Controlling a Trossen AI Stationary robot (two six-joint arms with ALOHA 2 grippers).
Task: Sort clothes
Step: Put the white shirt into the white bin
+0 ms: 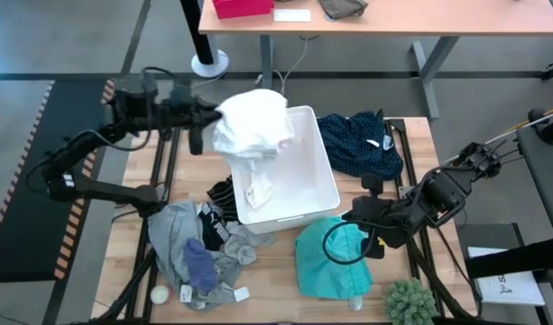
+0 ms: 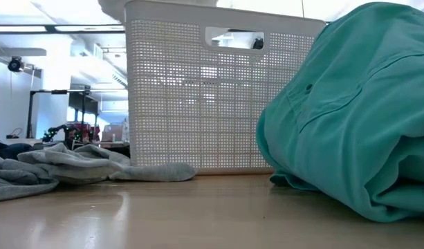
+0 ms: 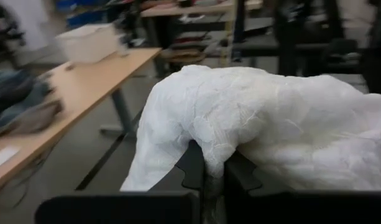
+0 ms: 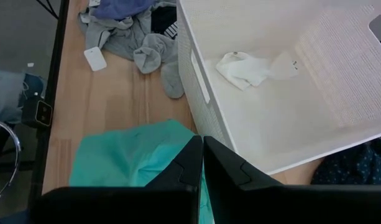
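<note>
A white garment (image 1: 253, 122) hangs bunched from my left gripper (image 1: 215, 117), which is shut on it above the far left corner of the white basket (image 1: 317, 194). The garment's lower end (image 1: 258, 191) hangs above the basket. A teal garment (image 1: 335, 262) lies on the table at the basket's near right, and my right gripper (image 4: 202, 142) hovers shut above it with nothing between its fingers. A navy dotted garment (image 1: 362, 144) lies to the right of the basket. Grey, blue and striped clothes (image 1: 204, 248) are piled at the near left. My left gripper pinches a bunched fold of the white garment (image 3: 214, 158) between its two fingers, which point nearly level toward the table's right. The cloth drapes over and past the fingertips (image 3: 193, 165). All of it is lifted and slack.
A small white ball (image 1: 159, 293) and a white tag (image 1: 241, 293) lie by the near left pile. A small green plant (image 1: 410, 302) stands at the near right corner. Beyond the table stands a desk (image 1: 393, 18) with a pink box.
</note>
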